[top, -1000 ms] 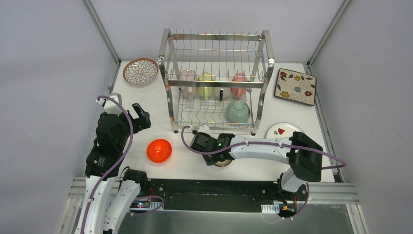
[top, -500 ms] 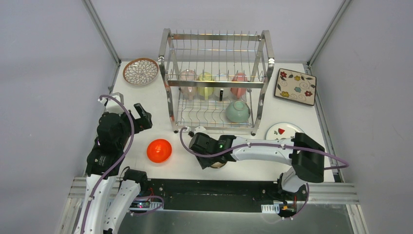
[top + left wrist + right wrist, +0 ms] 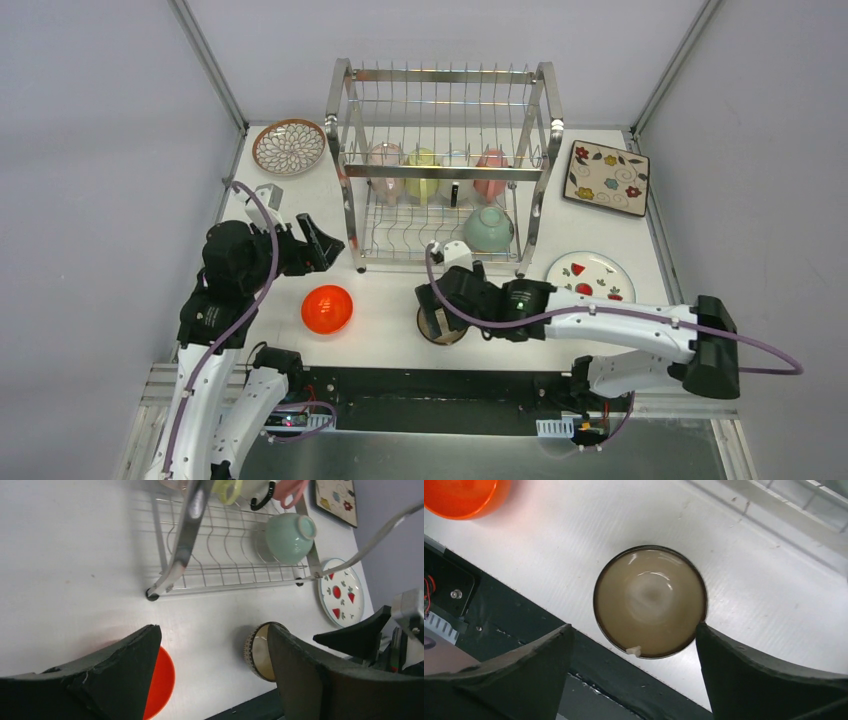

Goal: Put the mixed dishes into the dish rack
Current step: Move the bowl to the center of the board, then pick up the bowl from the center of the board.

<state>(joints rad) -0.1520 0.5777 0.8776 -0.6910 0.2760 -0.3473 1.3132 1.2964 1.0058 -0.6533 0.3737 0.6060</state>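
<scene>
The dish rack (image 3: 445,165) stands at the back centre, with pastel cups (image 3: 438,172) and a mint bowl (image 3: 488,229) on its side on the lower tier. A brown bowl (image 3: 650,600) stands upright near the table's front edge. My right gripper (image 3: 634,627) is open above it, one fingertip at its rim. An orange bowl (image 3: 327,309) sits to its left. My left gripper (image 3: 322,243) is open and empty, by the rack's front left post. The petal plate (image 3: 289,147), square floral plate (image 3: 606,178) and strawberry plate (image 3: 590,276) lie on the table.
The table's front edge and a black strip (image 3: 524,645) run just below the brown bowl. Sloping frame bars (image 3: 210,65) flank the table at the back corners. The right arm's forearm (image 3: 620,325) stretches across the front right.
My right gripper has opened and let go of the brown bowl, and its arm has swung out to the right. My left gripper has moved right toward the rack's post.
</scene>
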